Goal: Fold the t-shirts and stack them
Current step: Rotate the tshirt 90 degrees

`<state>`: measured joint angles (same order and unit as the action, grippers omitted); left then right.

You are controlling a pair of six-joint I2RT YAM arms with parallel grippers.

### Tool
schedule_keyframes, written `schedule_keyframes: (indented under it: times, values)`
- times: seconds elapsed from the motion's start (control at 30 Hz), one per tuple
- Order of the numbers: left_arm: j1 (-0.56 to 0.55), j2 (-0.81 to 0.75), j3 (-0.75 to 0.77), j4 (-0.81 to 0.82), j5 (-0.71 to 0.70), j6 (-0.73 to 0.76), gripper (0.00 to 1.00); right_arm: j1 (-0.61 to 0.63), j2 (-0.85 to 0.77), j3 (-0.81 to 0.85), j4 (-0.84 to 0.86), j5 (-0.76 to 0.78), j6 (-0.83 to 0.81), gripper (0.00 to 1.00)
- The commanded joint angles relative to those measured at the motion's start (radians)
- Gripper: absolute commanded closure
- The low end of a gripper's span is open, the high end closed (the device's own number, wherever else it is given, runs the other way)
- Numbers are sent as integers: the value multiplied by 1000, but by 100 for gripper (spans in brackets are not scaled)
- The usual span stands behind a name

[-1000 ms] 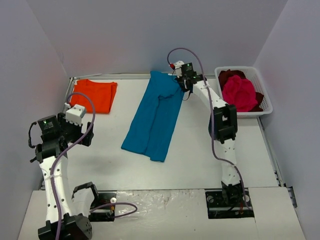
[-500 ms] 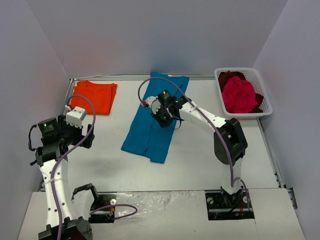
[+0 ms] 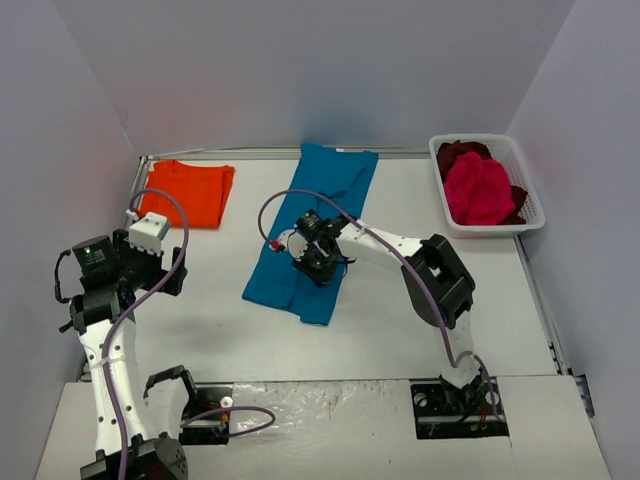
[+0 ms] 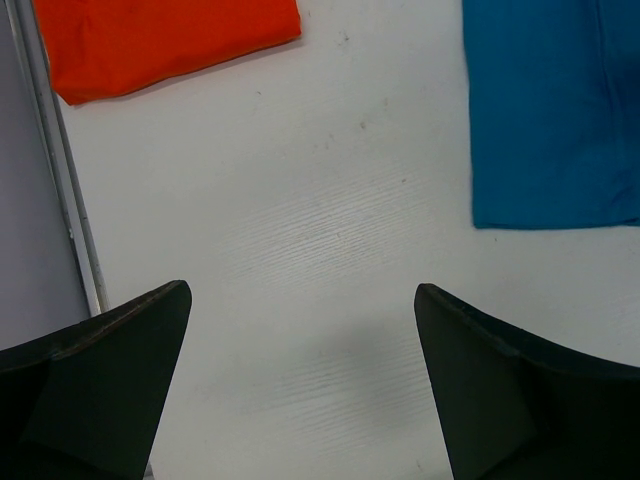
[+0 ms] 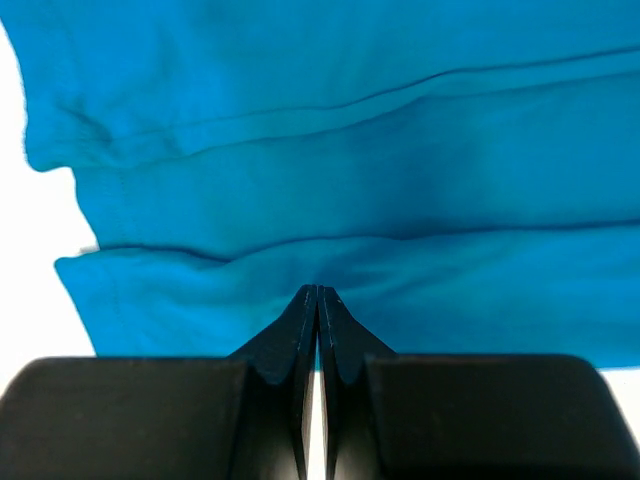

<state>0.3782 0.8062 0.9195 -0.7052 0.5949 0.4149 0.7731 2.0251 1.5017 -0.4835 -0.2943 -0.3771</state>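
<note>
Currently the work centres on the teal-blue t-shirt (image 3: 335,195), which lies on the worktop (image 3: 400,330) as a long narrow strip, running from the far edge down toward the arms, its sides apparently already folded in. The right pincer (image 3: 318,262) sits low over the near part of that strip. In its wrist view the two fingers are pressed together with no gap, their tips down at a crease in the cloth, and no fabric can be seen caught between them. It looks more like pressing or smoothing than a grip.

The left pincer (image 4: 300,300) hangs with its fingers spread wide and holds nothing, above bare worktop between the teal-blue tee and the orange t-shirt (image 3: 190,192). The orange tee lies folded flat in the far left corner. The magenta-pink t-shirt (image 3: 478,188) and the dark red t-shirt (image 3: 462,152) are bundled in the white basket (image 3: 500,230) at the far right, unfolded.

The likely step in hand is flattening the strip before a crosswise fold. The next move would call for the right pincer to open and pinch the near hem, probably with the left taking the other corner, so that the end carries over evenly.
</note>
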Motion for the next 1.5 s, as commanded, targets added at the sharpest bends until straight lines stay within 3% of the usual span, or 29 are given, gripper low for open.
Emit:
schedule_keyframes:
  times: [0.0, 0.4, 0.67, 1.23, 1.47]
  values:
    - [11, -15, 4, 16, 17, -8, 6, 9, 26, -20, -30, -6, -17, 100]
    - [13, -18, 4, 13, 31, -5, 6, -18, 20, -185, 0, 64, -39, 100]
    - [13, -9, 5, 9, 63, -2, 6, -78, -75, -250, -4, 129, -26, 100]
    - [11, -2, 9, -10, 109, 16, 6, -127, -190, -267, -64, 144, -23, 100]
    - [13, 8, 12, -17, 124, 21, 6, -164, -244, -203, -121, 38, -54, 100]
